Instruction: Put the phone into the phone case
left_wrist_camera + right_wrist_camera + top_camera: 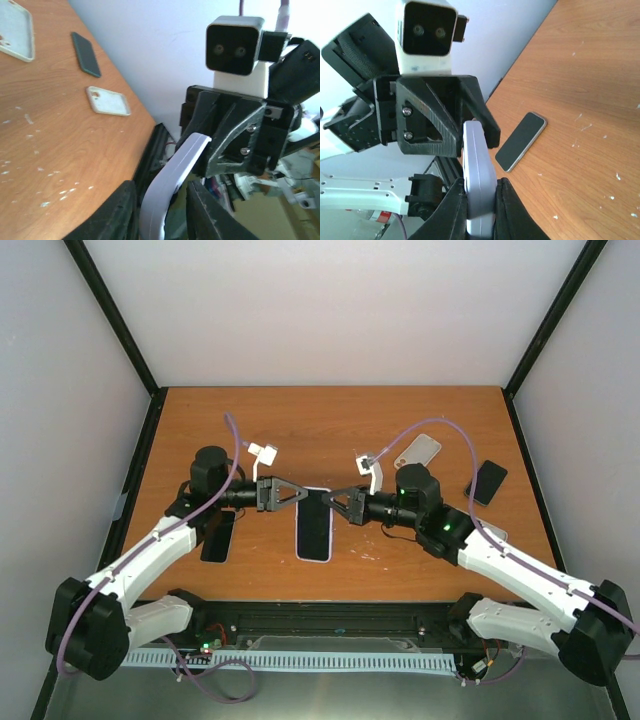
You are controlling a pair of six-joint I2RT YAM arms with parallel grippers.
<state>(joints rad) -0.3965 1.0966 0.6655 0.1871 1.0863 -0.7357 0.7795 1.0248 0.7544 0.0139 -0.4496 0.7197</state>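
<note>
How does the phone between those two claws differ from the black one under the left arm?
The middle phone wears a pale lilac case; the left phone is bare and dark. The middle phone sits between the fingers of the left gripper and right gripper; the left phone lies untouched on the table. Both show dark screens.

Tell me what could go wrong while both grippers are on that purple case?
The right gripper pinches the purple case only by its thin edge, so it might slip or twist. The left gripper looks looser around it; if it lets go, the case could tip onto the table.
</note>
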